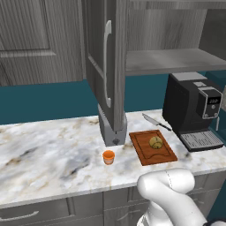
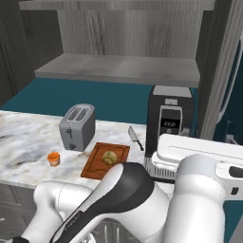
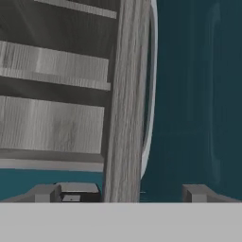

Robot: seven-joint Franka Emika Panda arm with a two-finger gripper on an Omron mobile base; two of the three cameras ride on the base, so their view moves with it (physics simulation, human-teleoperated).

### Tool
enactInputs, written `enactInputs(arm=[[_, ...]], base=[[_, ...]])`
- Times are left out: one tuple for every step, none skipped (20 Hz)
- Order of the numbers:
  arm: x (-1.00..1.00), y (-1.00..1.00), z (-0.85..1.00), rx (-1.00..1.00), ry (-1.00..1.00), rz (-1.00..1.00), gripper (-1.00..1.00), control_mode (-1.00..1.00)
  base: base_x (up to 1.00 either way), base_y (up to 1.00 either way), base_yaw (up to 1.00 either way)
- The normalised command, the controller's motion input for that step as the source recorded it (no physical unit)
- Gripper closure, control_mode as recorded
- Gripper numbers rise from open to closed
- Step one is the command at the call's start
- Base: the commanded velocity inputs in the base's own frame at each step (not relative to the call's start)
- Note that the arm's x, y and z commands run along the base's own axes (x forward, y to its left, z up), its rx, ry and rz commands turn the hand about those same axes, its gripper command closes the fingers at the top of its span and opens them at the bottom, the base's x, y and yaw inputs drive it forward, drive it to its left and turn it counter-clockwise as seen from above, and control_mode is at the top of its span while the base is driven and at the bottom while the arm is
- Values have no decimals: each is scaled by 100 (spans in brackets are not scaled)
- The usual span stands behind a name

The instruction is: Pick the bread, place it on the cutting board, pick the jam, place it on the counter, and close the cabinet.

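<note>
The bread [image 1: 155, 142] [image 2: 110, 157] lies on the cutting board [image 1: 145, 154] [image 2: 95, 168]. To the board's left, the orange jam [image 1: 108, 156] [image 2: 54, 159] stands upright on the marbled counter [image 1: 48, 150] [image 2: 23, 137]. The cabinet [image 1: 172, 59] [image 2: 123, 69] is open, with its left door [image 1: 103, 66] swung out over the counter and its right door [image 2: 219, 71] also ajar. In the hand view my gripper [image 3: 120, 193] is open. The edge of a cabinet door [image 3: 126, 94] with its silver handle [image 3: 150, 94] runs ahead between the two fingertips [image 3: 45, 193]. Nothing is held.
A black coffee machine [image 1: 194, 110] [image 2: 170, 118] stands right of the board, with a knife [image 1: 155, 122] [image 2: 135, 137] lying behind the board. A grey toaster [image 1: 112, 132] [image 2: 77, 126] sits behind the jam. The counter stretches bare to the left.
</note>
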Motion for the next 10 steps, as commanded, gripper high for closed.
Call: enactInputs(arm=[[26, 16, -3, 0, 0, 11, -100, -100], [29, 17, -1, 0, 0, 10, -100, -100], [32, 19, 0, 0, 0, 9, -100, -100], [32, 19, 0, 0, 0, 9, -100, -100], [33, 19, 0, 0, 0, 8, -100, -100], [29, 23, 0, 0, 0, 7, -100, -100], [26, 25, 0, 0, 0, 6, -100, -100], [21, 29, 0, 0, 0, 5, -100, -100], [15, 31, 0, 0, 0, 5, -100, -100], [11, 33, 0, 0, 0, 5, -100, -100]], base=[[0, 0, 0], [0, 0, 0], [0, 0, 0], [0, 0, 0], [0, 0, 0], [0, 0, 0], [0, 0, 0], [0, 0, 0], [0, 0, 0], [0, 0, 0]])
